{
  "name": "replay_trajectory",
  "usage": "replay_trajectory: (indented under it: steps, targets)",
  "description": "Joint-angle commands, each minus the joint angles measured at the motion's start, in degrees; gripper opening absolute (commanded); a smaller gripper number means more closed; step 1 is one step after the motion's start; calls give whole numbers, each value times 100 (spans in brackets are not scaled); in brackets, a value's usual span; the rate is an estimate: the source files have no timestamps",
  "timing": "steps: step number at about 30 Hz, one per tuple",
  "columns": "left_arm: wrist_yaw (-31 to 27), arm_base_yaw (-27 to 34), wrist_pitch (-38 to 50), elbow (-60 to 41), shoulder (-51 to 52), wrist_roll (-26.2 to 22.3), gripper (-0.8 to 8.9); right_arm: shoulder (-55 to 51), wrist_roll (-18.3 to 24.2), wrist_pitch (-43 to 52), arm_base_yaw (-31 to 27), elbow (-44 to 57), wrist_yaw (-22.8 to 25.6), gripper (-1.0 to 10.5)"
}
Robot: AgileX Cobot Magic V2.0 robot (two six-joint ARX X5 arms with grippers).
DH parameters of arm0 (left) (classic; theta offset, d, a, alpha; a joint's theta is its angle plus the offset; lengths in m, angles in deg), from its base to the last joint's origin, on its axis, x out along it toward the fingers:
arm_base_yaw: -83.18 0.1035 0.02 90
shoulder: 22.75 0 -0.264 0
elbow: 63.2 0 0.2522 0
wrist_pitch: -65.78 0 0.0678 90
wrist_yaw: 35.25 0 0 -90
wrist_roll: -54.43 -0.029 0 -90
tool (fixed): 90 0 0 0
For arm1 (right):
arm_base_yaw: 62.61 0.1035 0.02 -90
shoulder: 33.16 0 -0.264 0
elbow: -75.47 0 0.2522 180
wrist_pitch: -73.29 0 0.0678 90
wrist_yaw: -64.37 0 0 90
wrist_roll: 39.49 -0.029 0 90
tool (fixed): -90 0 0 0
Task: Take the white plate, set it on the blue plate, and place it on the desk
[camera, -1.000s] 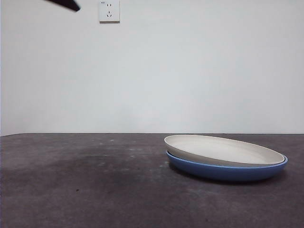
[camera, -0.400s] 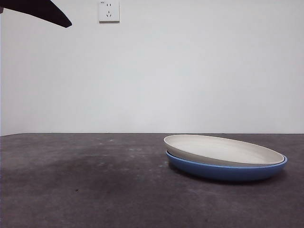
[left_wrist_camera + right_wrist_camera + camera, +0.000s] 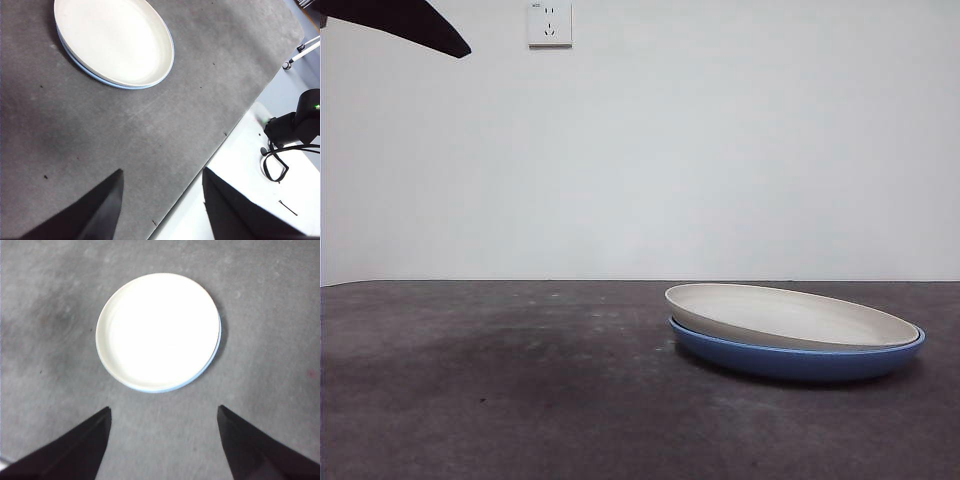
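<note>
The white plate (image 3: 790, 313) lay nested in the blue plate (image 3: 798, 359), tilted slightly so that one side of its rim rode higher than the other; it had not seated level, most likely because the two are about the same size and the upper one could only rest on the lower one's sloping rim. Only a thin blue crescent showed past its edge in the wrist views. The pair sat on the dark grey worktop (image 3: 500, 390), with bare surface all round them.

Neither arm had hold of anything. The right gripper (image 3: 164, 415) hung high over the stack, its fingers (image 3: 85, 442) spread wide apart and empty, the white plate (image 3: 158, 331) lying straight ahead of the gap between them and well clear of both tips. That centred, open stance suited an approach from above onto the rim, and I judged this arm the likelier one to make the next lift.

The left gripper (image 3: 162, 175) was also parted wide with nothing between its fingers (image 3: 107, 200). It was held off to one side, over the worktop's edge (image 3: 235, 125), with the white plate (image 3: 114, 41) far beyond its tips and the blue plate (image 3: 92, 75) peeping out beneath. It seemed to be waiting out of the way; the dark tip (image 3: 405, 22) at the front view's top corner belonged to this arm.

Stacking looked done; moving the white plate off onto the worktop remained.
</note>
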Motion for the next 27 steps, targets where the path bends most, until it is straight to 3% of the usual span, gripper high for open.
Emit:
replay_trajectory:
  steps: [1, 11, 16, 27]
  targets:
    - [35, -37, 24, 59, -24, -81, 249, 505, -103, 262, -70, -22, 22, 339]
    - [33, -37, 26, 59, -24, -87, 249, 2498, 114, 1213, -522, -22, -52, 339]
    - [33, -37, 33, 59, -24, -92, 249, 3270, 186, 1714, -568, -22, -321, 339]
    - [31, -37, 33, 59, -24, -133, 249, 4597, 181, 2570, -568, -22, -330, 339]
